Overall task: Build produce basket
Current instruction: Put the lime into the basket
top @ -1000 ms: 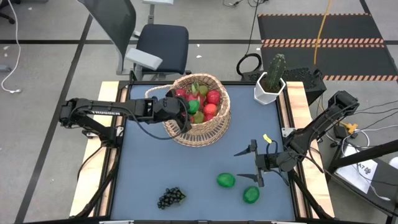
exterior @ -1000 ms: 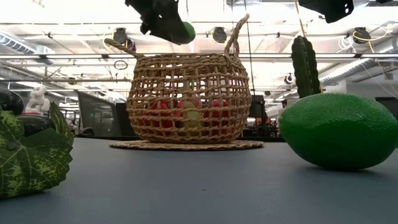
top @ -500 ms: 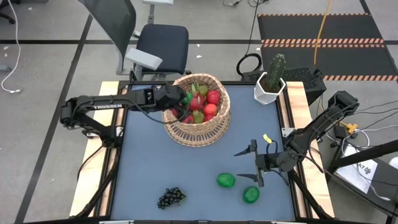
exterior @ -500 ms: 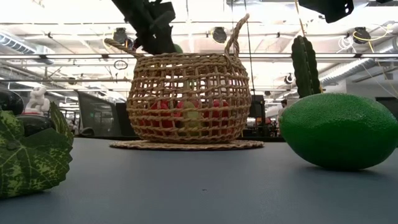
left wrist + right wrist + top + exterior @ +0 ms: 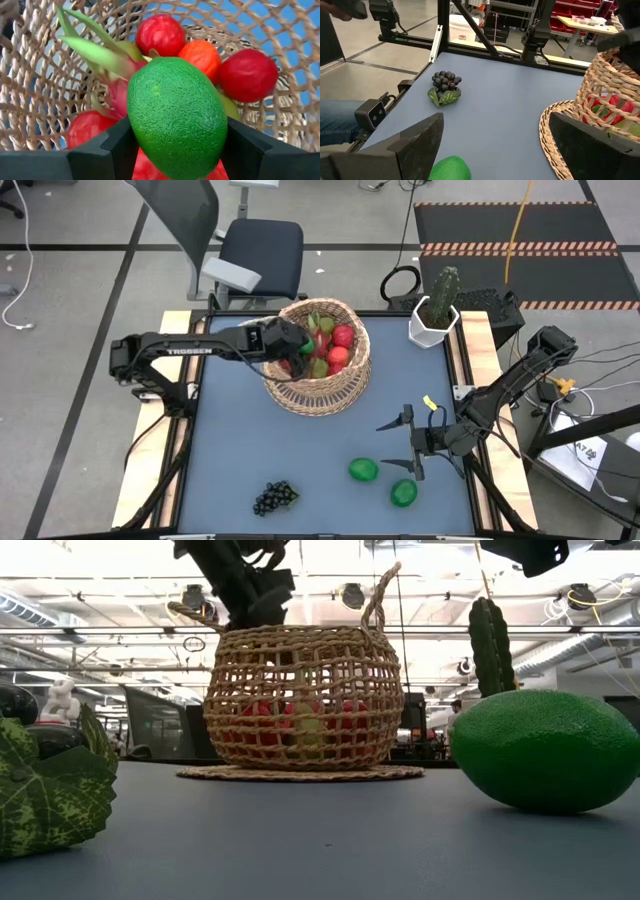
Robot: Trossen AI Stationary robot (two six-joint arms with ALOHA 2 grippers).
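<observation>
- your left tool (image 5: 175, 150) pinched a lime (image 5: 176, 115), its long axis pointing ahead.
- the basket (image 5: 325, 385) lay directly beneath it.
- your right tool (image 5: 408, 442) waited spread.

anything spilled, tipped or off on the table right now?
Nothing stands out. The basket sits upright with fruit inside; the left gripper holds a lime over it. Two limes and the grapes lie on the table, not yet packed.

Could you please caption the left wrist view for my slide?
Left tool holds a green lime over the fruit-filled basket.
</observation>
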